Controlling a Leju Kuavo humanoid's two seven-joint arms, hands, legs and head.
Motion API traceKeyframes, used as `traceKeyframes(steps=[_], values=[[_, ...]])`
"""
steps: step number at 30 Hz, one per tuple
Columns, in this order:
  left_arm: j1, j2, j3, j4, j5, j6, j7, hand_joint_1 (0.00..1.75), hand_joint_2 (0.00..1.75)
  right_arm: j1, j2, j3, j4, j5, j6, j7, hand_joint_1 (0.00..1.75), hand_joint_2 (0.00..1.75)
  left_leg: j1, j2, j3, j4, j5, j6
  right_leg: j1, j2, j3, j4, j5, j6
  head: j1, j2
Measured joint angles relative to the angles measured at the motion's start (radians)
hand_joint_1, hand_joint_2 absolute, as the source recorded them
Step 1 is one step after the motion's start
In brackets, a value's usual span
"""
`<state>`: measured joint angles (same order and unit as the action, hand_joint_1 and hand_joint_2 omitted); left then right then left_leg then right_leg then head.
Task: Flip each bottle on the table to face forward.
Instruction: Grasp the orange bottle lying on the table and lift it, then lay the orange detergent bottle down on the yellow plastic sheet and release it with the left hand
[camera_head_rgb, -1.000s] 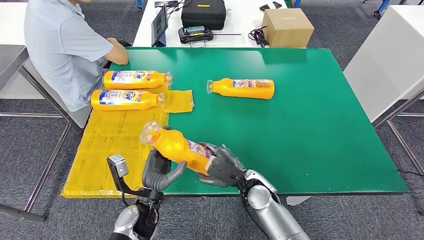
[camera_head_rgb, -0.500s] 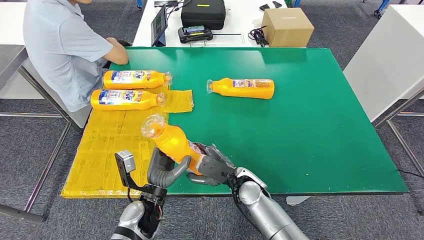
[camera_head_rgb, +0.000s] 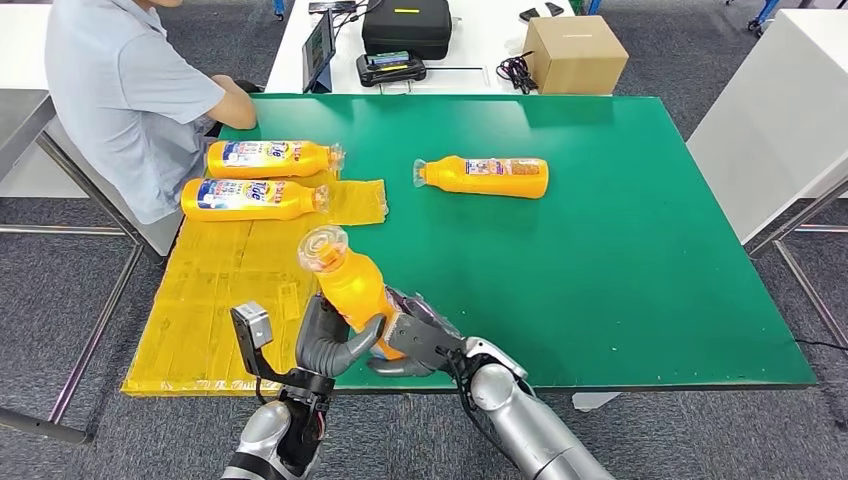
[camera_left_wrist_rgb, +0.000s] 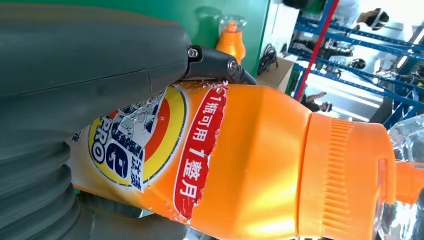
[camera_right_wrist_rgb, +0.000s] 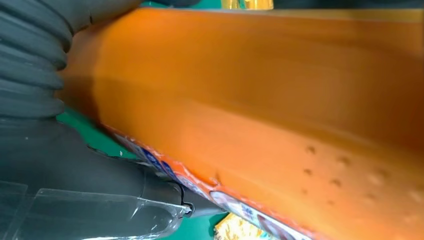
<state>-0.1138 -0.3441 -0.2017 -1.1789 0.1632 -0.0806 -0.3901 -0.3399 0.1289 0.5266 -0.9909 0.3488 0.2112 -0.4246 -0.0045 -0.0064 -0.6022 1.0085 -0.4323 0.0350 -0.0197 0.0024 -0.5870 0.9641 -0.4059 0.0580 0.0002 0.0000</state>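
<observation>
We hold one orange bottle (camera_head_rgb: 352, 288) with both hands above the near edge of the green desk (camera_head_rgb: 620, 250), close to where the yellow sheet (camera_head_rgb: 230, 290) meets the green surface. Our left hand (camera_head_rgb: 330, 345) wraps its grey thumb and fingers around the lower body of the bottle from the left, and our right hand (camera_head_rgb: 420, 335) clasps the base from the right, so both are closed on it. The bottle is tilted, its clear cap (camera_head_rgb: 324, 247) raised and pointing away from us and a little to the left. In the left wrist view the label (camera_left_wrist_rgb: 150, 145) on this bottle faces the camera, with a red strip of print and a round blue and yellow emblem, its edges torn. The right wrist view looks along the plain orange side of the bottle.

Two more orange bottles lie on their sides on the yellow sheet at the far left, one (camera_head_rgb: 272, 158) behind the other (camera_head_rgb: 252, 199), both with blue and white labels up and caps pointing right. A fourth bottle (camera_head_rgb: 485, 176) lies on the green surface near the middle, well apart from them, cap pointing left. A person in a light blue shirt (camera_head_rgb: 125, 90) sits at the far left corner of the desk. Behind it, a white table carries a cardboard box (camera_head_rgb: 575, 55) and a black case (camera_head_rgb: 405, 25).
</observation>
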Motion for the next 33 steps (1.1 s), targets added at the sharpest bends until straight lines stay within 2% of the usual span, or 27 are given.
traceKeyframes(steps=[1, 4, 11, 15, 17, 22, 26, 29, 33], values=[[0.002, 0.0, 0.001, -0.01, -0.029, 0.018, -0.001, 1.75, 1.75, 0.002, 0.0, 0.0, 0.001, 0.001, -0.008, 0.002, 0.0, 0.44, 0.0, 0.0, 0.0, 0.0, 0.0, 0.0, 0.0, 0.0, 0.0, 0.0, 0.0, 0.0, 0.0, 0.0], [0.013, 0.0, 0.005, -0.058, -0.178, 0.11, -0.005, 1.75, 1.75, 0.023, 0.0, -0.003, -0.001, 0.032, -0.066, 0.014, 0.0, 1.75, 0.0, 0.0, 0.0, 0.0, 0.0, 0.0, 0.0, 0.0, 0.0, 0.0, 0.0, 0.0, 0.0, 0.0], [0.075, 0.0, 0.017, -0.244, -0.577, 0.297, 0.015, 1.75, 1.75, 0.151, 0.008, -0.055, -0.138, 0.215, -0.204, 0.071, 0.0, 1.75, 0.0, 0.0, -0.003, 0.0, 0.0, 0.0, 0.0, 0.0, -0.003, 0.0, 0.0, 0.0, 0.0, 0.0], [0.089, 0.0, 0.025, -0.335, -0.982, 0.452, 0.054, 1.75, 1.75, 0.204, 0.043, -0.114, -0.235, 0.348, -0.264, 0.089, 0.0, 1.75, 0.0, 0.0, -0.003, 0.0, 0.0, 0.0, 0.0, 0.0, -0.003, 0.0, 0.0, 0.0, 0.0, 0.0], [0.088, 0.0, 0.032, -0.366, -1.142, 0.499, 0.08, 1.75, 1.75, 0.214, 0.064, -0.146, -0.278, 0.38, -0.27, 0.092, 0.0, 1.75, 0.0, 0.0, -0.003, 0.0, 0.0, 0.0, 0.0, 0.0, -0.003, 0.0, 0.0, 0.0, 0.0, 0.0], [0.088, -0.001, 0.046, -0.404, -1.219, 0.523, 0.105, 1.75, 1.75, 0.226, 0.091, -0.19, -0.336, 0.398, -0.271, 0.093, 0.0, 1.75, 0.0, 0.0, -0.002, 0.0, 0.0, 0.0, 0.0, 0.0, -0.003, 0.0, 0.0, 0.0, 0.0, 0.0], [0.078, -0.001, 0.068, -0.396, -1.408, 0.534, 0.19, 1.75, 1.75, 0.238, 0.107, -0.216, -0.368, 0.404, -0.281, 0.057, 0.0, 1.75, 0.0, 0.0, -0.002, 0.0, 0.0, 0.0, 0.0, 0.0, -0.003, 0.0, 0.0, 0.0, 0.0, 0.0], [0.048, 0.002, 0.113, -0.341, -1.549, 0.52, 0.268, 1.75, 1.75, 0.247, 0.116, -0.231, -0.402, 0.397, -0.281, 0.026, 0.0, 1.75, 0.0, 0.0, -0.002, 0.0, 0.0, 0.0, 0.0, 0.0, -0.003, 0.0, 0.0, 0.0, 0.0, 0.0], [0.01, 0.012, 0.17, -0.245, -1.646, 0.51, 0.304, 1.75, 1.75, 0.255, 0.121, -0.242, -0.427, 0.385, -0.272, 0.006, 0.0, 1.75, 0.0, 0.0, -0.002, 0.0, 0.0, 0.0, 0.0, 0.0, -0.003, 0.0, 0.0, 0.0, 0.0, 0.0]])
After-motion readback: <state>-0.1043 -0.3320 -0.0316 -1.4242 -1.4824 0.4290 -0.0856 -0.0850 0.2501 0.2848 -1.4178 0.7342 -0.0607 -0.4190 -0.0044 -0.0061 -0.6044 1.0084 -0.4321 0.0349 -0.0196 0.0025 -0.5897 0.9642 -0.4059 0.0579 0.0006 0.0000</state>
